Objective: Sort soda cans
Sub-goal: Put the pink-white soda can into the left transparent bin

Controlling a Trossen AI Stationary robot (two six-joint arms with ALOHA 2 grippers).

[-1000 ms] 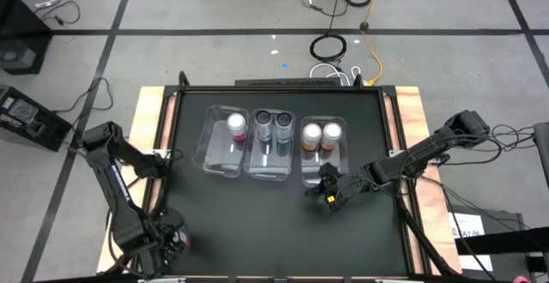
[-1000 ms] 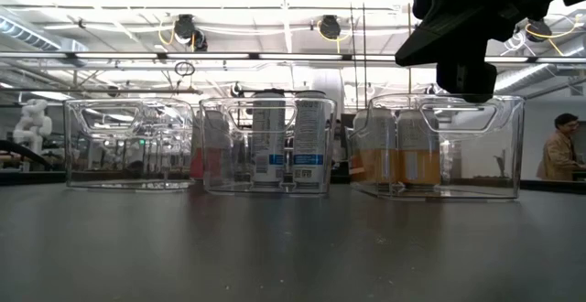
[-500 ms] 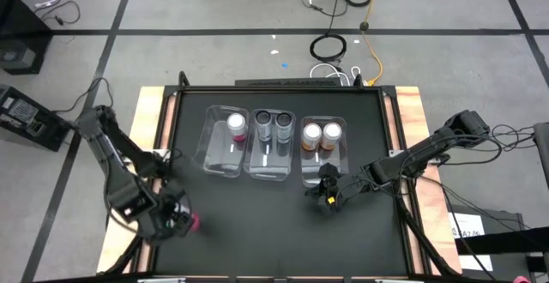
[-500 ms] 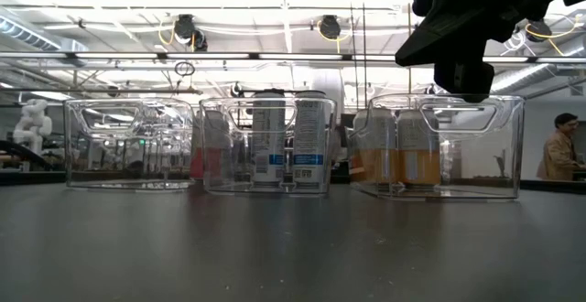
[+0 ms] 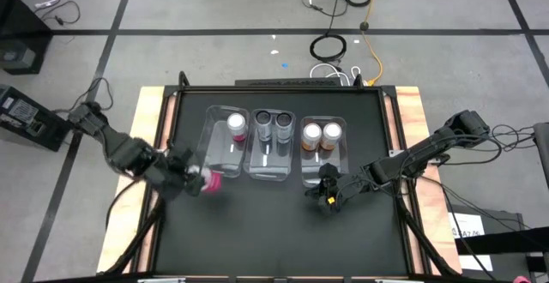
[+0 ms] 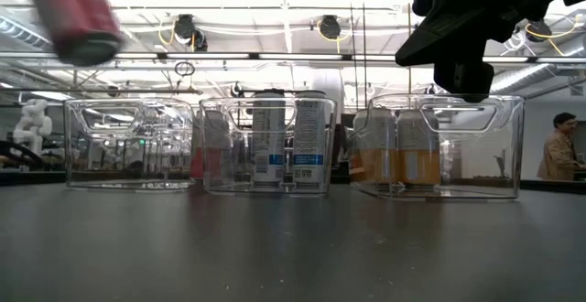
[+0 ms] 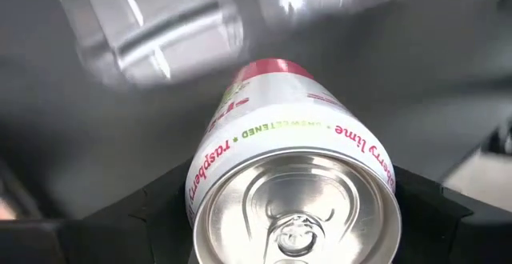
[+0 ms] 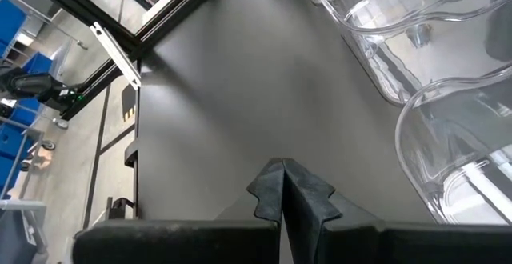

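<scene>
The left gripper (image 5: 193, 178) is clamped on a pink can (image 5: 211, 180), carried in the air just beside the near left corner of the left bin (image 5: 212, 161). In the high view the can lies roughly sideways, its long axis running left to right, its free end pointing toward the bins. In the left wrist view the can (image 7: 292, 180) shows its silver top with the pull tab facing the camera, body leading away toward the blurred clear bin; lettering on the rim reads "raspberry lime". In the low view the can (image 6: 69, 14) is a tilted blur high on the left, so its exact angle there is hard to judge.

The right gripper (image 5: 326, 199) hangs over the table (image 5: 257, 231) just in front of the right bin (image 5: 310, 178), its fingers (image 8: 282, 188) pressed together with nothing between them.

Farther back, three clear bins stand side by side. The left bin holds one upright pink can (image 5: 237, 126). The middle bin (image 5: 271, 173) holds two dark cans (image 5: 272, 125), upright. The right bin holds two orange cans (image 5: 321, 135), also upright, tops up.
</scene>
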